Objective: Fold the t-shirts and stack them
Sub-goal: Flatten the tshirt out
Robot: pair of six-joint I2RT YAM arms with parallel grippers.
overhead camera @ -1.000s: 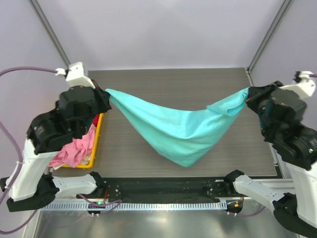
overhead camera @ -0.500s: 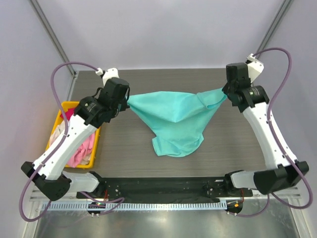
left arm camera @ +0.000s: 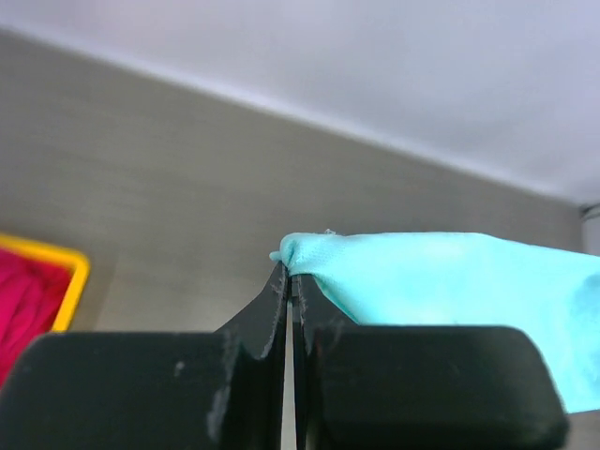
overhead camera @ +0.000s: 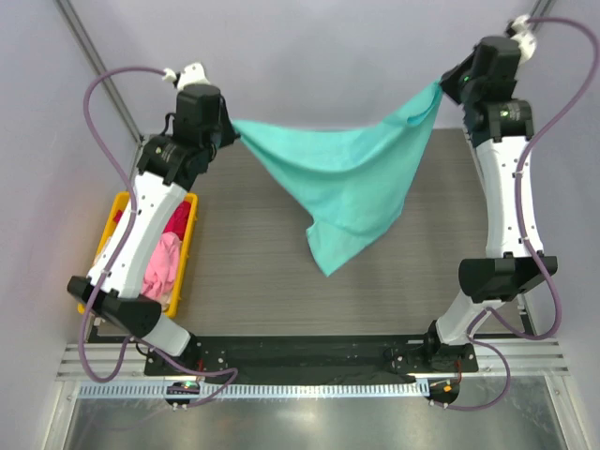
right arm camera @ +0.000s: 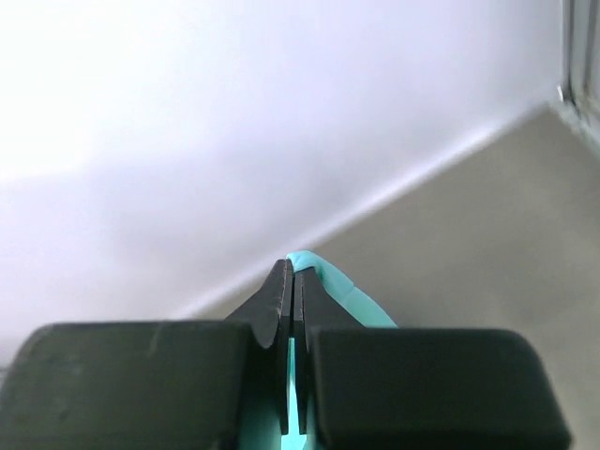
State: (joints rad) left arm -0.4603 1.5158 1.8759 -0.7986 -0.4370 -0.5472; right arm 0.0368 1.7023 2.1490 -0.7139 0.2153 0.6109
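Two grippers, both closed on cloth. The left gripper (left arm camera: 286, 274) has its jaws pressed flat together on a small bunched corner of the teal t-shirt (overhead camera: 347, 183), and the right gripper (right arm camera: 289, 274) pinches a folded edge of the same garment just as tightly, with only a sliver of cloth showing past its tips. The shirt hangs in the air between them, raised high over the far half of the table (overhead camera: 244, 272). Its top edge is stretched nearly taut from one grip to the other, and the body falls in a loose triangle to a single low tip above the table's middle; whether that tip touches the surface cannot be told. Handling, as judged: very light, wholly limp, no stiffness to keep any shape. It sags and creases wherever unsupported and is liable to creep out of so thin a pinch under a sharp tug. Best hold, as judged: two matching corners or the shoulder seams, kept spread apart so the panel lies flat when lowered. Other stock: a pink shirt (overhead camera: 161, 267) and a magenta-red shirt (overhead camera: 175, 220), heaped unfolded in the yellow bin (overhead camera: 190, 246) at the table's left edge beneath the left arm. Brands, labels, writing: none legible on cloth, bin or arms.
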